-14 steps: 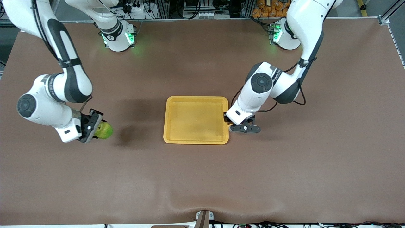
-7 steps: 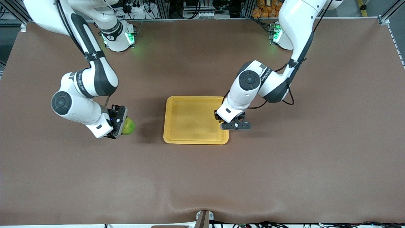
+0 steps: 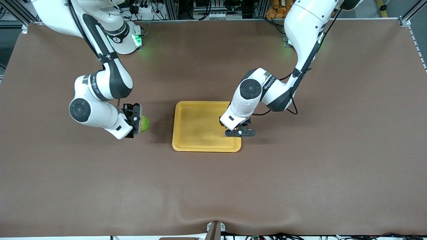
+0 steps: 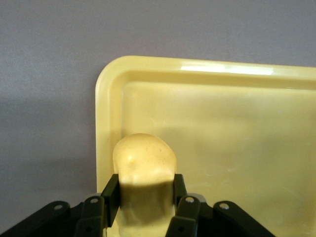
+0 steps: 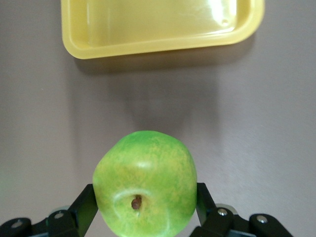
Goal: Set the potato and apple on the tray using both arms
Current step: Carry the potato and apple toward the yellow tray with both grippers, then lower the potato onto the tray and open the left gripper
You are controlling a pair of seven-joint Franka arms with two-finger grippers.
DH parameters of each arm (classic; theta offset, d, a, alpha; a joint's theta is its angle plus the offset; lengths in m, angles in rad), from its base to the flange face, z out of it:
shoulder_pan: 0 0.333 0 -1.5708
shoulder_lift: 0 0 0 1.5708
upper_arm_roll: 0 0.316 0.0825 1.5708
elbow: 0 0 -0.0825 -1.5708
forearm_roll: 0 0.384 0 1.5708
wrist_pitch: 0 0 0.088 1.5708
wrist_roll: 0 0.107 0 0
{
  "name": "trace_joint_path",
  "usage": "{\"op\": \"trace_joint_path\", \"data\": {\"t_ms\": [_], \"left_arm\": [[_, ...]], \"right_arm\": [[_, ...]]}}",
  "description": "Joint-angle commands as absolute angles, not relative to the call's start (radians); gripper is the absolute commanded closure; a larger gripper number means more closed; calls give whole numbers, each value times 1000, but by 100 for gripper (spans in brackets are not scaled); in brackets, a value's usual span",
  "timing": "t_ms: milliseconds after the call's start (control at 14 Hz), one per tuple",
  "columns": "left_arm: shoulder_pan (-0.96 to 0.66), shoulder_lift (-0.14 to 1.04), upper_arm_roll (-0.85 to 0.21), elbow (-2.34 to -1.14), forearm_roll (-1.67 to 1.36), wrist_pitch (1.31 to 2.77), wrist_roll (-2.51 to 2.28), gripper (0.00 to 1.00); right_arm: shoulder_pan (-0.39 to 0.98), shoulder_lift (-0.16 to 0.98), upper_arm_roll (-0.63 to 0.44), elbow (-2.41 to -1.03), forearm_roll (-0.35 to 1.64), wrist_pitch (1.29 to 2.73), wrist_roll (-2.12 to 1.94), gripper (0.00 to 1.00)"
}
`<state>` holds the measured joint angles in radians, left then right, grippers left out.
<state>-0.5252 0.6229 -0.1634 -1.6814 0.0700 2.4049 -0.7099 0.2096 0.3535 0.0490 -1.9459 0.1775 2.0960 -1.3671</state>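
While tools grip: apple (image 5: 144,182) green, potato (image 4: 144,168) pale yellow.

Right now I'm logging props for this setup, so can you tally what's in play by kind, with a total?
Potato: 1, held in the left claw over the tray.
Apple: 1, held in the right claw over the table, beside the tray.
Tray: 1.
Total: 3.

The tray (image 3: 200,126) floor lies bare across its middle and its end toward the right arm. At its other end the left gripper (image 3: 237,130) hangs over the rim, clamping the potato (image 4: 144,170). The right gripper (image 3: 137,119), carrying the apple (image 3: 144,124), is over bare table (image 3: 160,173) just beside the tray, nothing between.
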Motion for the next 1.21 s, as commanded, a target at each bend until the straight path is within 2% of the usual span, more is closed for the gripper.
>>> {"op": "trace_joint_path", "data": {"t_ms": [0,286,1143], "left_arm": [[-548,649,-153,-1646,106,2381,-726,96],[-557,670,-153,-1635,130,2381,-727,96],[-558,707,-153,-1625,130,2382,-726,86]], "right_arm": [[230,330,55,-1968,215,2108,-1378,100],[244,337,55,-1971,222,2151,-1370,100],[351,362,55,-1967,356,2253,-1318,100]]}}
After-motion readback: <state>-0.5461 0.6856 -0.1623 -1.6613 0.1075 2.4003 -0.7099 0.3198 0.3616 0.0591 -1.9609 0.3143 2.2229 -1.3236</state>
